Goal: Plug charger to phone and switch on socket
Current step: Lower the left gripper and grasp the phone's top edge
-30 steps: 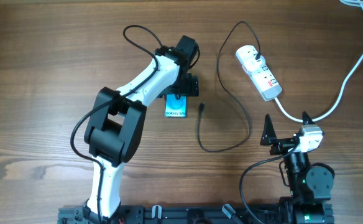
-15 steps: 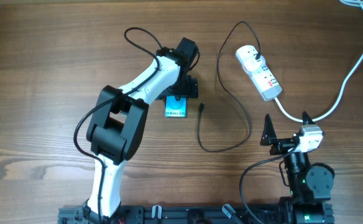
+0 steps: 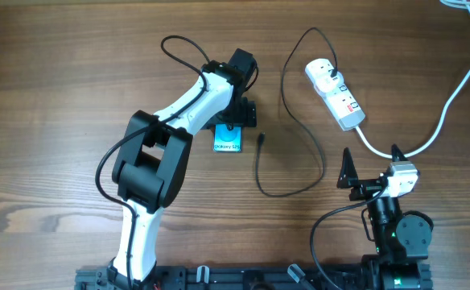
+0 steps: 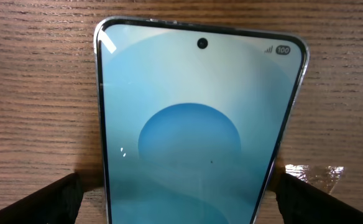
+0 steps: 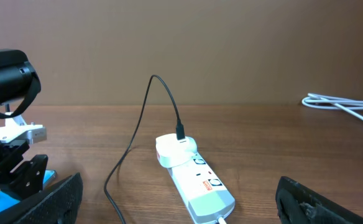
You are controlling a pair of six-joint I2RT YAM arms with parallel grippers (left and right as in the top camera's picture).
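Note:
The phone (image 3: pixel 228 143) lies flat on the wooden table with its cyan screen up; it fills the left wrist view (image 4: pixel 194 124). My left gripper (image 3: pixel 235 121) is open right over its middle, one finger on each side of the phone (image 4: pixel 194 208), apart from its edges. The charger, a thin black cable (image 3: pixel 303 133), runs from a white adapter in the socket (image 3: pixel 336 93) and loops round to its connector tip (image 3: pixel 263 142), which lies loose just right of the phone. My right gripper (image 3: pixel 371 161) is open and empty, facing the socket (image 5: pixel 197 180) from a distance.
The socket's thick white cord (image 3: pixel 452 97) curves off to the back right. The black cable's loop (image 5: pixel 135 134) lies between the two arms. The left arm (image 5: pixel 4 81) shows at the left of the right wrist view.
The left arm has shifted very slightly over the phone. Nothing else has moved.

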